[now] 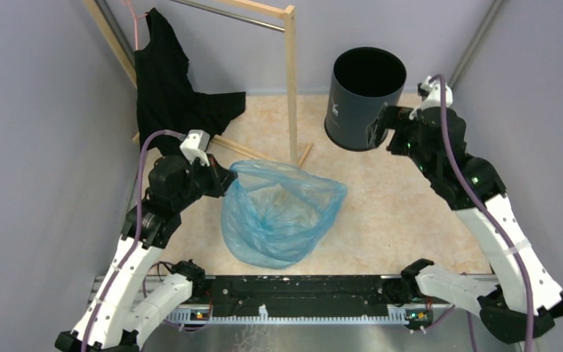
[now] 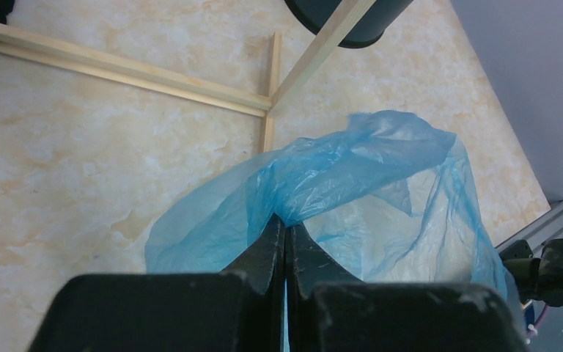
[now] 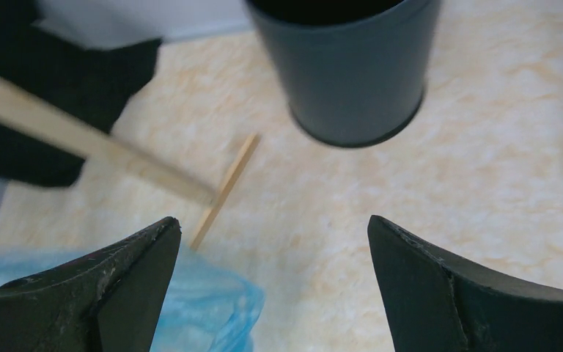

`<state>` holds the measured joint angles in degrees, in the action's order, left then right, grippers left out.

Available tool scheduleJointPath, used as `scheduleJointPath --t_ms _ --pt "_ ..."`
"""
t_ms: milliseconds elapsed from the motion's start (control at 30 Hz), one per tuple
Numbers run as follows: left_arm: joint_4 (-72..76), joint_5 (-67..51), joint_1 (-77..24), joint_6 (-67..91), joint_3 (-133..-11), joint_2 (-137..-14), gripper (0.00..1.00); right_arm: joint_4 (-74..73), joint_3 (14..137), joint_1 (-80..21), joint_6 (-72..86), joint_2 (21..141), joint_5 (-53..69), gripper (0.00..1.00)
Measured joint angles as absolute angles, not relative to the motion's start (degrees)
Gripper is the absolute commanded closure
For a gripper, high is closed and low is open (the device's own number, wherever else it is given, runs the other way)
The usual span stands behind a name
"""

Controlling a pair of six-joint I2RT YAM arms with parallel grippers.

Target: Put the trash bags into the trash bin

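Table (image 1: 403, 213) carries trash bin (image 1: 363, 103), blue bag (image 1: 278, 216), rack (image 1: 292, 88).

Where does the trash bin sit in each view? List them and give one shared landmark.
Top external: trash bin stands upper right of centre.
Left wrist: at the top edge, only its bottom showing, behind a post of the wooden rack.
Right wrist: top centre, its upper part cut off.
Shared landmark: the wooden rack, left of the bin in every view.

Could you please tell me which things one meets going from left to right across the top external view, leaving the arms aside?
black garment → trash bag → trash bin. The wooden rack is left out, since it overlaps the garment and the bag.
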<state>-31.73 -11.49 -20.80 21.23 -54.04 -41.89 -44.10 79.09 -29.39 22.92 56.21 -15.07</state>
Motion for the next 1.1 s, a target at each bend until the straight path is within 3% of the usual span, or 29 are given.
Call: scheduleJointPath --t_ms 167,400,633,833,1100 --pt "-31.48 -12.32 -20.78 21.3 -54.02 -42.15 1.0 -40.34 84.4 -24.36 23.03 66.22 -25.91 0.01" --pt "-28.45 -17.15 -20.8 23.92 -54.02 -42.54 1.0 -36.1 89.19 -14.35 27.27 82.26 -29.15 0.01" --pt "-25.91 -20.99 -20.8 25.17 -53.89 -44.31 1.0 -32.75 94.28 -12.97 30.09 91.39 -31.77 0.03" --pt "-25.41 -23.24 -20.8 25.36 -53.87 -45.78 1.0 -29.52 96.51 -12.95 31.35 97.03 -33.58 0.3" --pt "-24.82 -24.67 -20.8 25.32 -53.87 -45.76 1.0 -28.71 96.44 -12.95 35.35 100.18 -33.58 0.51"
